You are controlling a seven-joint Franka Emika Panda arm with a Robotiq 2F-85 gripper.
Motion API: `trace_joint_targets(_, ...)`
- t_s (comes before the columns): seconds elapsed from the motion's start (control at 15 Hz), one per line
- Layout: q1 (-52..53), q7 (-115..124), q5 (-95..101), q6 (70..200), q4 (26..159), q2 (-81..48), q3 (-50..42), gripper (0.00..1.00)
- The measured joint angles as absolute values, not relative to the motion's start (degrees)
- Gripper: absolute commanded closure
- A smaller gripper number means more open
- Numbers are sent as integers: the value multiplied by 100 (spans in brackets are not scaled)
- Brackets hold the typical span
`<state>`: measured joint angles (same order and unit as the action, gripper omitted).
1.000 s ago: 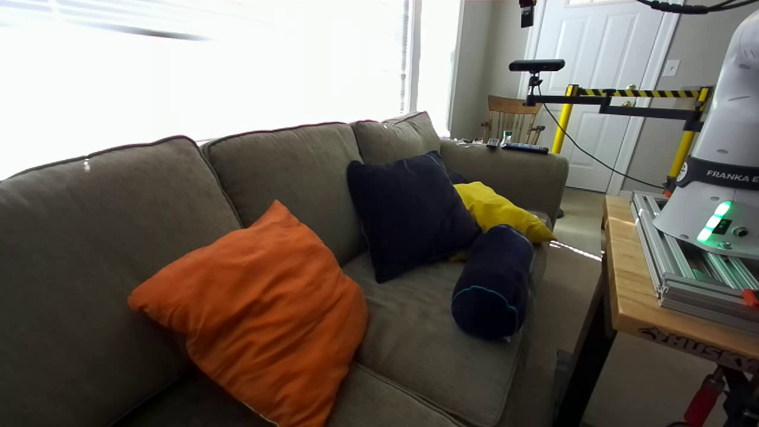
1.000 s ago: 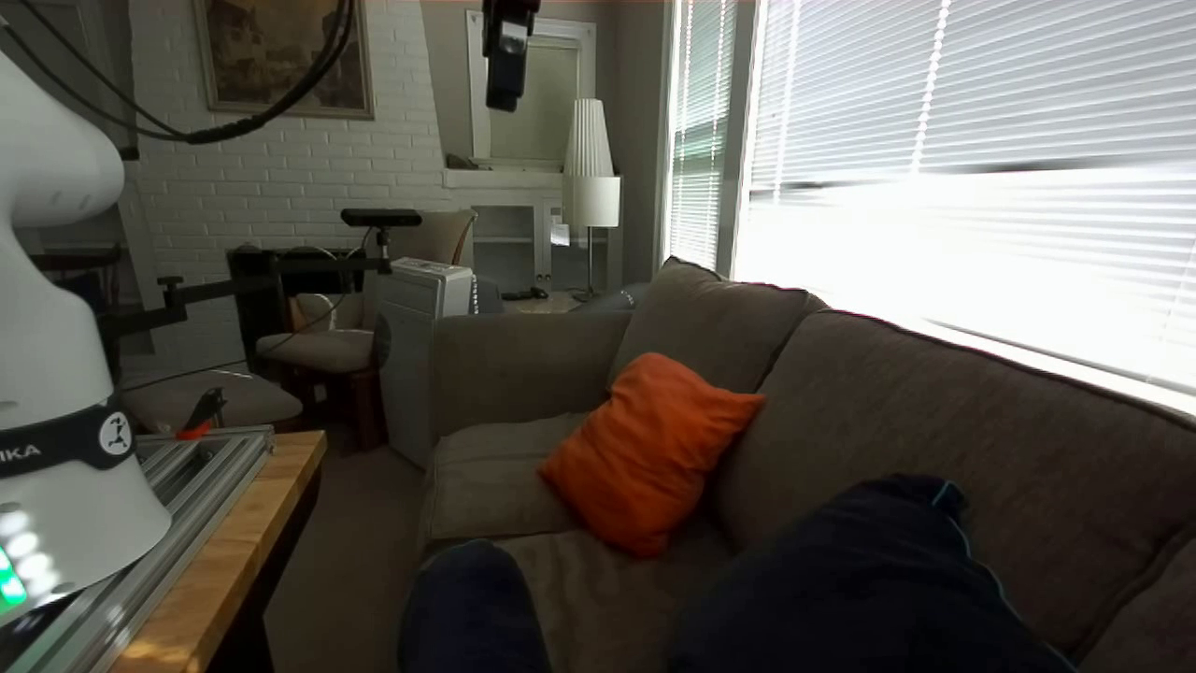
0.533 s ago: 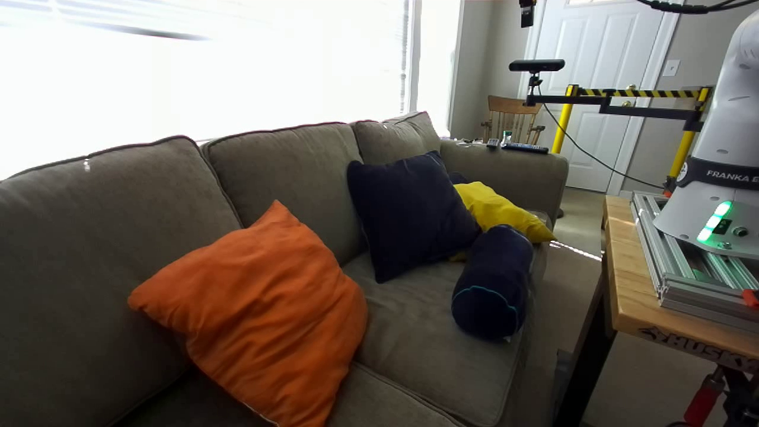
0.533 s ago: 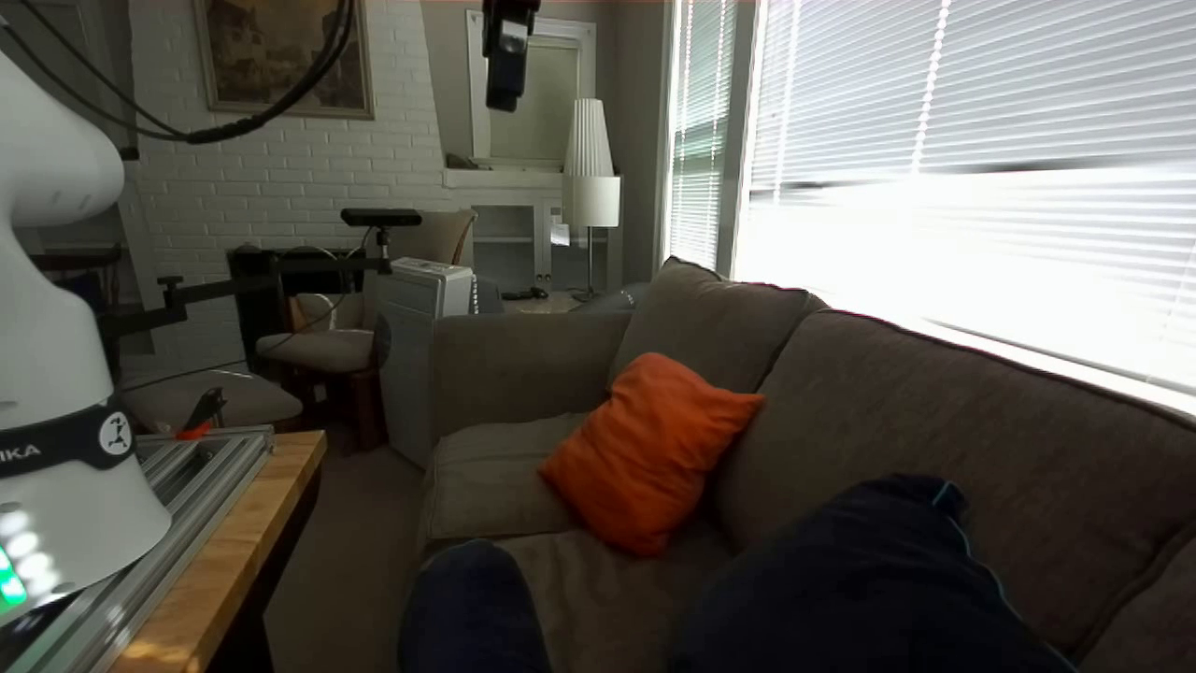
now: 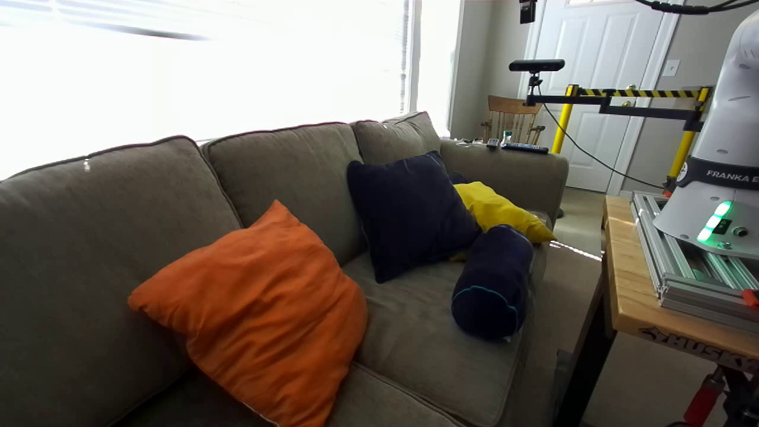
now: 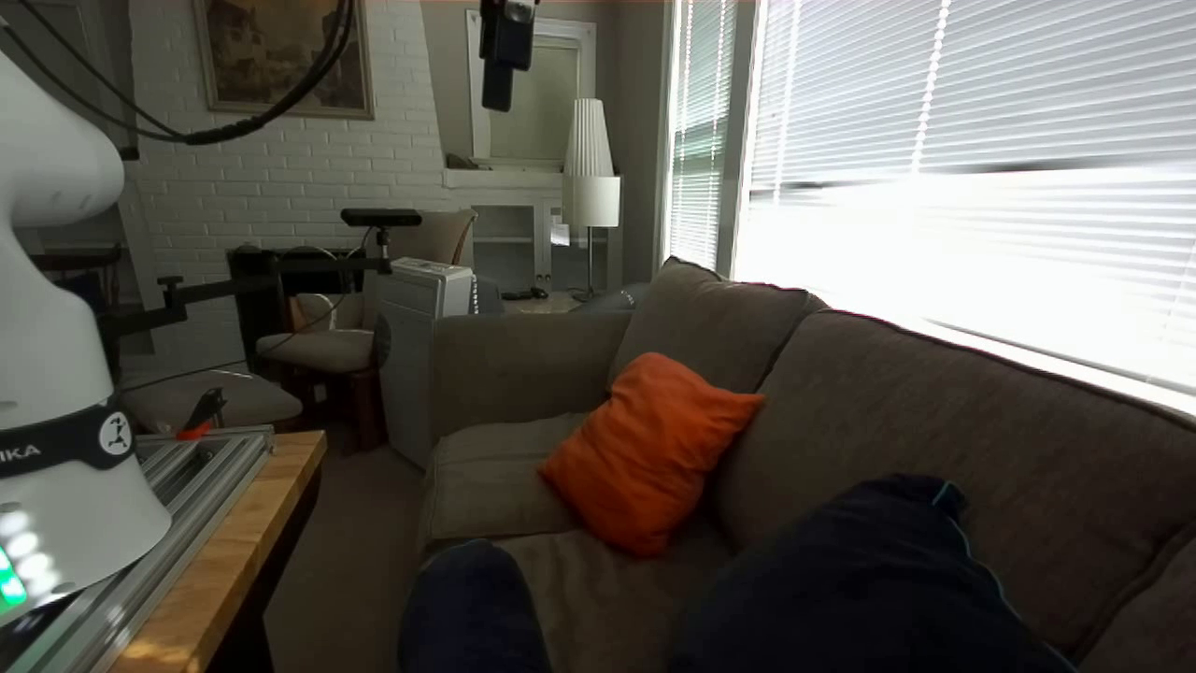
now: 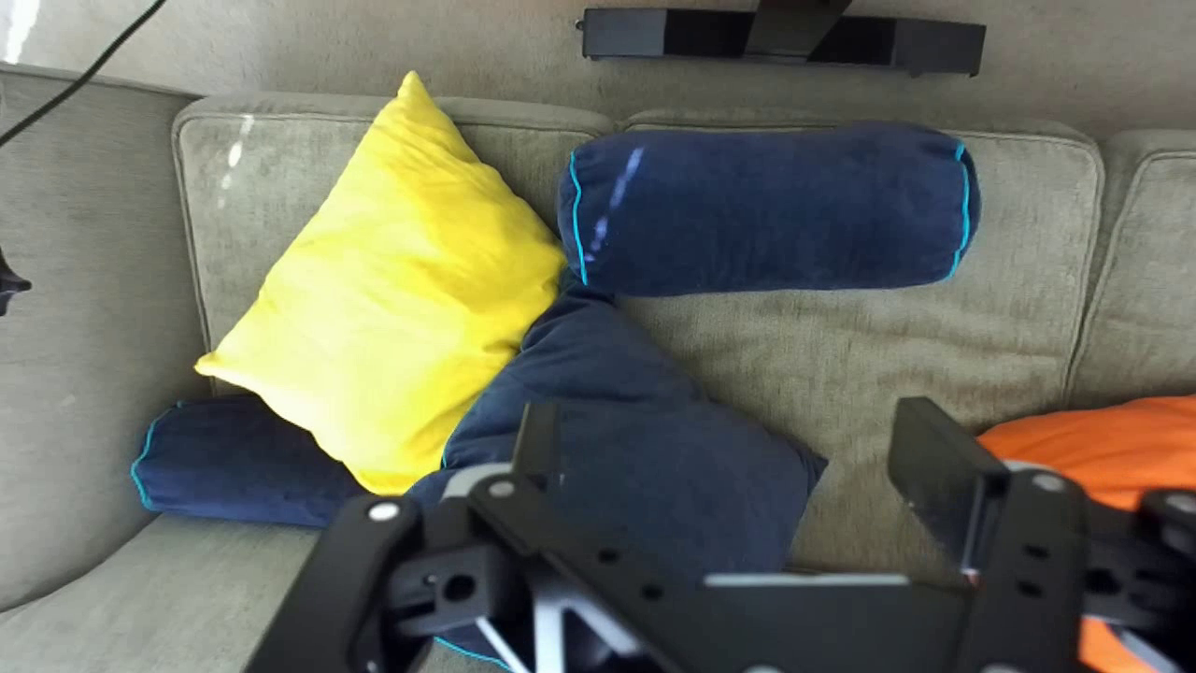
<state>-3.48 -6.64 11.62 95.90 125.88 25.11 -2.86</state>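
In the wrist view my gripper [image 7: 733, 447] stands wide open, with nothing between its fingers. It hangs well above the sofa. Below it lies a navy square pillow [image 7: 607, 360], partly hidden behind the gripper. A navy bolster [image 7: 766, 210] lies along the seat's front. To its left rests a yellow pillow [image 7: 411, 290], with another navy bolster [image 7: 248, 463] partly beneath it at the armrest. At the right edge shows an orange pillow [image 7: 1112, 444]. Both exterior views catch only the dark fingers [image 6: 498, 86] at the top.
The grey-brown sofa [image 5: 284, 172] runs below the window. Facing it is a wooden workbench [image 5: 622, 279] carrying the robot base [image 5: 711, 213]. A camera on a bracket [image 5: 536, 65] stands past the sofa's arm, on which a remote [image 5: 525, 148] lies.
The gripper's jaws have spread apart: the fingers at the top of both exterior views stand differently from half a second ago. Pillows, bolsters and the visible arm base have not moved.
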Motion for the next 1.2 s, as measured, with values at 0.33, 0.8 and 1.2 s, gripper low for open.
trace_joint_targets(0.33, -348, -646, 1162, 9584, 12587, 2526, -285, 0)
trace_joint_targets(0.8, -512, -636, 1162, 9722, 12577, 2059, -611, 0)
trace_joint_targets(1.2, -819, -765, 1162, 11330, 12553, 1064, -1116, 0)
